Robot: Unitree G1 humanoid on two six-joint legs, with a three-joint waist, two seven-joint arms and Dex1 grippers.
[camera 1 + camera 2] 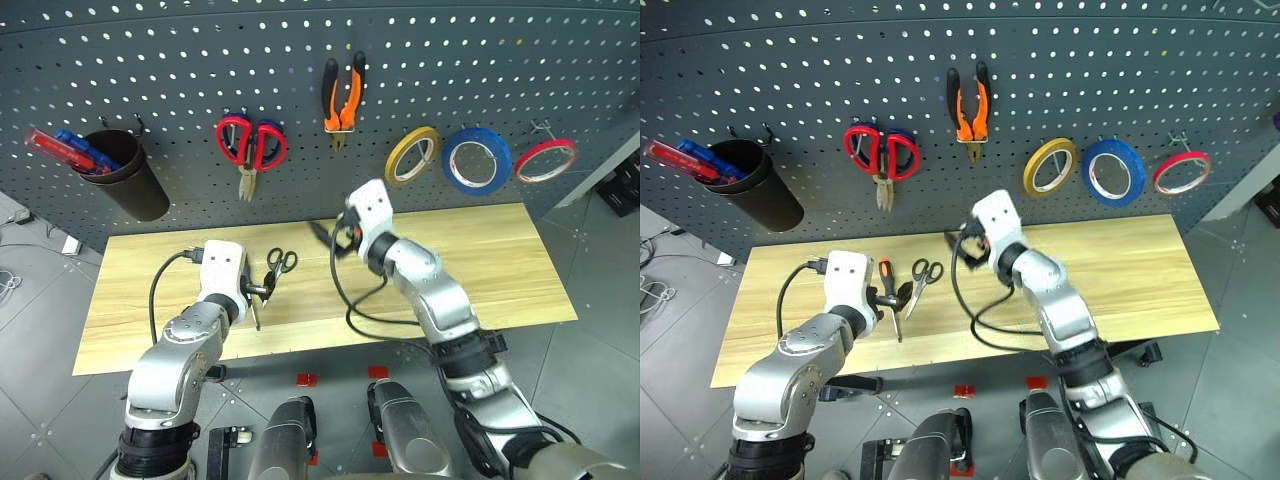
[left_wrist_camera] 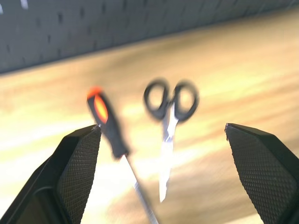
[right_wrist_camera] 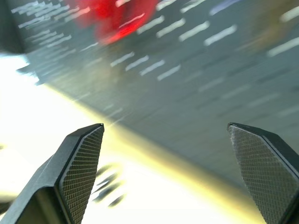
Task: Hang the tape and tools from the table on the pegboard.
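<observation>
1. Up on the large dark grey pegboard (image 1: 180,60), the wide blue tape roll with its white core (image 1: 477,160) hangs on a hook at the right of the frame, between a thinner yellow tape roll (image 1: 412,155) and a thin red tape roll (image 1: 546,160).
2. The orange-and-black-handled pliers (image 1: 342,98) hang at upper centre of the frame, nose down, with the red-handled scissors (image 1: 251,146) on a hook to their left.
3. A black cup (image 1: 128,176) holding red and blue pens sits on the board at far left.
4. Down on the long light wooden desk (image 1: 500,270), the small black-handled steel scissors (image 1: 924,279) and the slim orange-and-black screwdriver (image 1: 890,292) lie side by side, left of centre, not touching.
5. The left gripper (image 2: 163,154) hovers just before those two tools, fingers spread wide, nothing between them.
6. The right gripper (image 3: 166,163) is at mid-frame above the desk, aimed toward the pegboard, fingers wide apart and empty.
</observation>
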